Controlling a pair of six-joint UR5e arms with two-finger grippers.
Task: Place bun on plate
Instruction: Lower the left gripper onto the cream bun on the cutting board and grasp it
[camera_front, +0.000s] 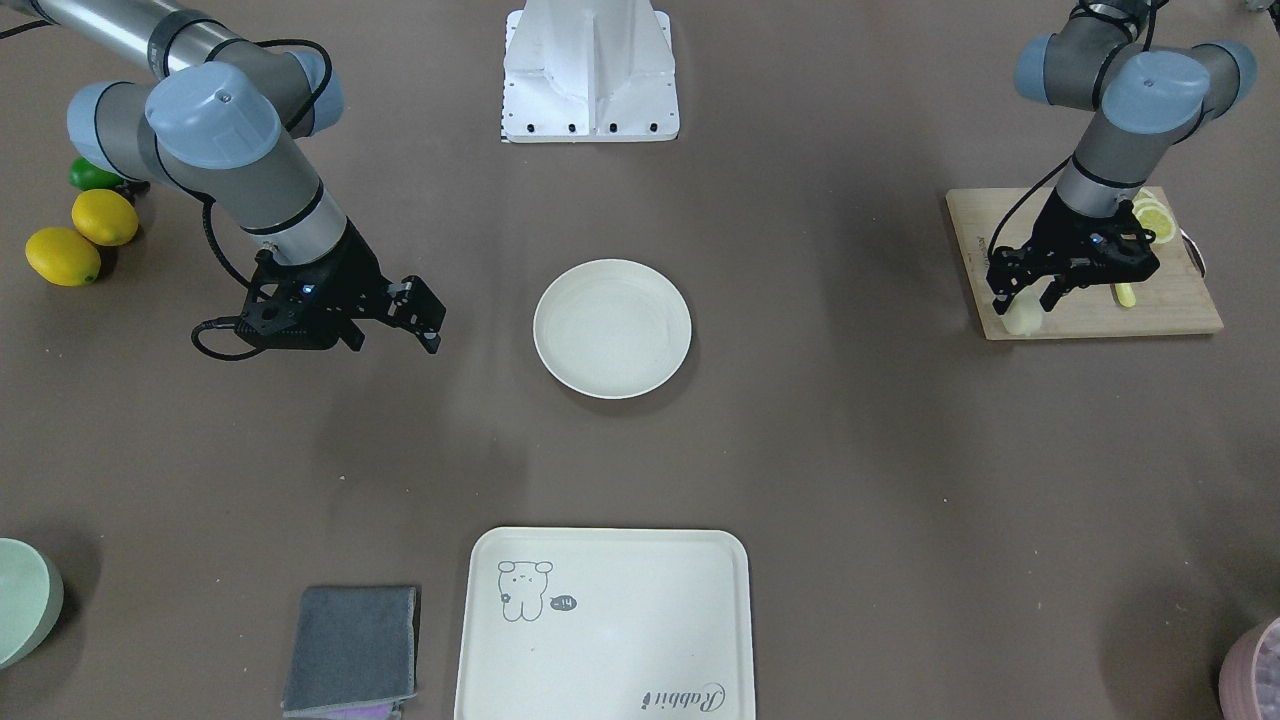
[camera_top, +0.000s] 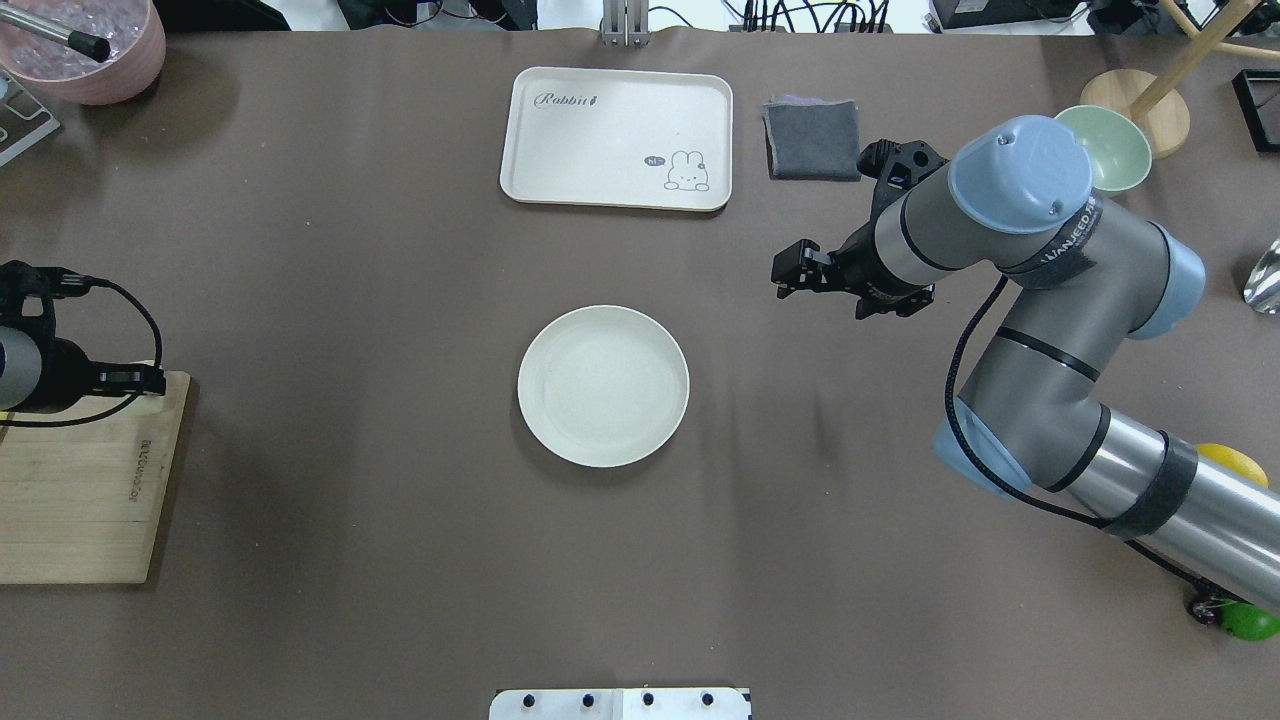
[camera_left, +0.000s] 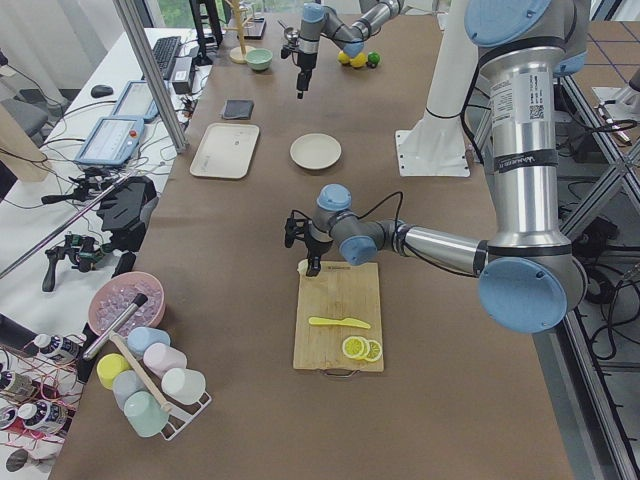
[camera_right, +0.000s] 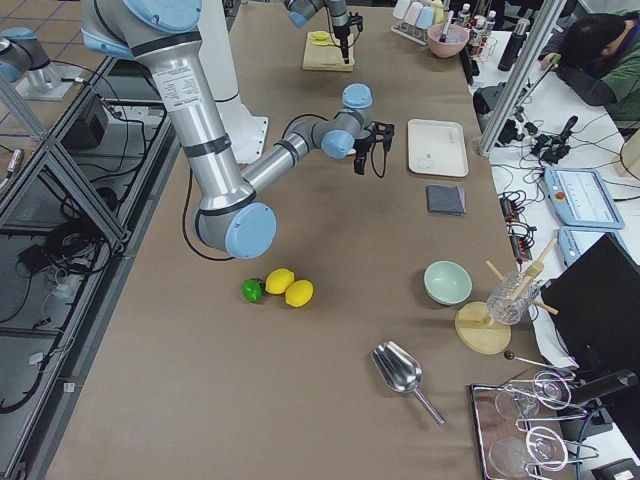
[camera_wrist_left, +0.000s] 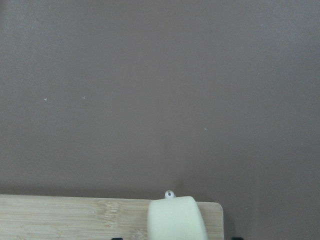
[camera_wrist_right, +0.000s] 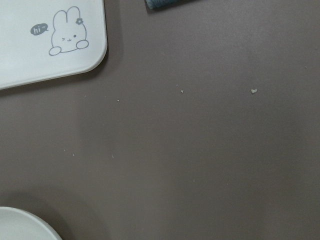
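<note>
**On the board's corner: bun sits between the left tool's spread fingers**

At the far end of the desk (camera_front: 850, 450) on the robot's left side, the bun (camera_front: 1020, 320) rests on the wooden cutting board (camera_front: 1150, 310). It sits right at the board's corner, the one towards the middle of the desk and away from the robot's base. I see the left tool (camera_front: 1024, 303) lowered over it, one finger on each side. In the left wrist view the bun fills the bottom centre, and only the very tips of the fingers show, standing clear of its sides. So I read the left tool as spread apart around the bun, not clamped on it.

Also on that board lie lemon slices (camera_front: 1152, 215) at the corner nearest the robot and a small yellow knife (camera_left: 340, 322) between them and the bun.

Out in the middle of the desk the plate (camera_front: 612, 328) holds nothing and is well apart from the board.

Over on the other side, the right tool (camera_front: 428, 320) hangs above bare desk beside the plate, fingers apart, gripping nothing. Its wrist camera catches a sliver of the plate's rim, a corner of the cream tray (camera_front: 620, 640) and an edge of the grey cloth (camera_front: 352, 650).

Two lemons (camera_front: 80, 240) and a lime (camera_front: 92, 174) lie behind the right arm.
</note>
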